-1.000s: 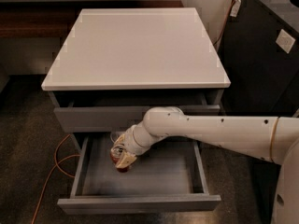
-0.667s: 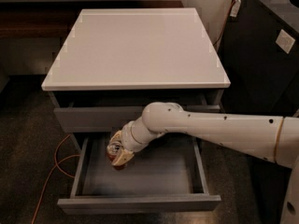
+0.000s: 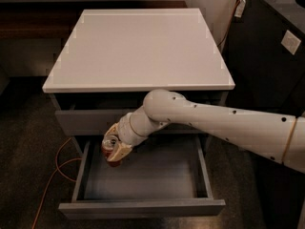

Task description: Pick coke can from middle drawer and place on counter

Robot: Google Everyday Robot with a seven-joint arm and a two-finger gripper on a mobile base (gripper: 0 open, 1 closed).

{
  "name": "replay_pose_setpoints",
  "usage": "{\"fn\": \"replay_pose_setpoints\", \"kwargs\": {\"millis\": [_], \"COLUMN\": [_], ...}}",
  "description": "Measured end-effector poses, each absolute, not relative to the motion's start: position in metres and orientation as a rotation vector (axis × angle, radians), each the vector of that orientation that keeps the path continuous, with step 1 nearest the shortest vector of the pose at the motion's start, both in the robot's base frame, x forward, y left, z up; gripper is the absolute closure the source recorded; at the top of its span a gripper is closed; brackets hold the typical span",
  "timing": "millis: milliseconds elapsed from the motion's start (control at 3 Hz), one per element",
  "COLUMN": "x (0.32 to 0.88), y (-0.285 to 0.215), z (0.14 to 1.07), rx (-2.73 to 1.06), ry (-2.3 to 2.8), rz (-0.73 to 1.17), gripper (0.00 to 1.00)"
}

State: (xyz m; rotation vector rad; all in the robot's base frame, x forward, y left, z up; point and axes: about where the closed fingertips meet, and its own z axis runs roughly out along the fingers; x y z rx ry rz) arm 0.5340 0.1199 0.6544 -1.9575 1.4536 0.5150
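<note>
The coke can [image 3: 108, 147], red with a silver top, is held in my gripper [image 3: 114, 149], whose fingers are shut around it. The can hangs tilted above the left rear part of the open middle drawer [image 3: 143, 185], a wide shallow dark-grey tray pulled far out. My white arm [image 3: 214, 120] reaches in from the right, crossing in front of the top drawer front. The counter [image 3: 138, 46], a flat light-grey slab, tops the cabinet above and behind the gripper.
A dark cabinet [image 3: 271, 46] stands to the right of the drawer unit. An orange cable [image 3: 57, 166] loops on the dark floor at the left. A dark bench or shelf [image 3: 38, 23] runs behind the counter.
The gripper with the can has moved left and upward, rising from inside the drawer toward its left rear edge. The arm's elbow has lifted too.
</note>
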Motion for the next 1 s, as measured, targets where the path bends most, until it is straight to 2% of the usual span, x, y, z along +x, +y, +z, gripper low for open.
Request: {"fn": "replay_pose_setpoints", "kwargs": {"millis": [333,1000], "x": [0.534,0.525], "y": [0.120,0.124], "z": [0.654,0.714], "rx": [-1.958,-1.952], "ry": [1.454,1.415], "rz": [0.515,0.498], "gripper": [1.00,1.00]}}
